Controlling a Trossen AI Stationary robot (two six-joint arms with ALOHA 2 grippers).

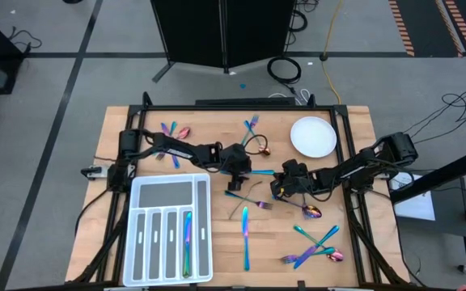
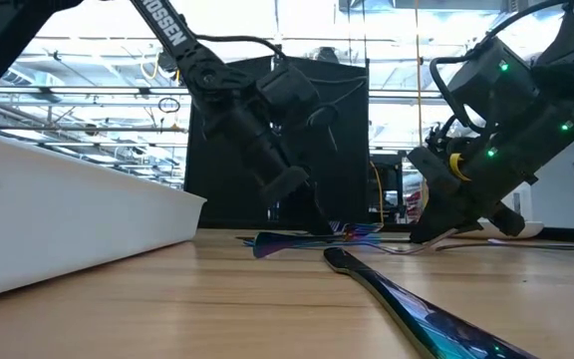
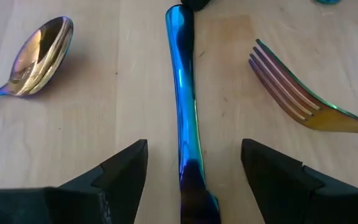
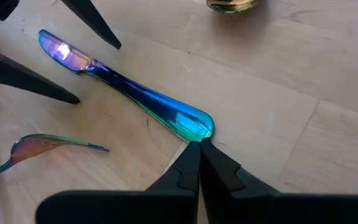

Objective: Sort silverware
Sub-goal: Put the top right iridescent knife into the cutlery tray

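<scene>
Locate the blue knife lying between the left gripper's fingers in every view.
High view: knife at centre, between left gripper and right gripper.
Low view: knife at centre, lying flat beneath the left gripper.
Left wrist view: knife runs up the middle.
Right wrist view: knife lies diagonally, handle end at the shut right gripper.
Shared landmark: the left gripper's open fingers straddling it.

We look straight down on the whole bench (image 1: 120, 137) from overhead, and level across it from bench height. Our two wrist cameras sit close above one blue knife (image 3: 182, 93), facing each other.
</scene>
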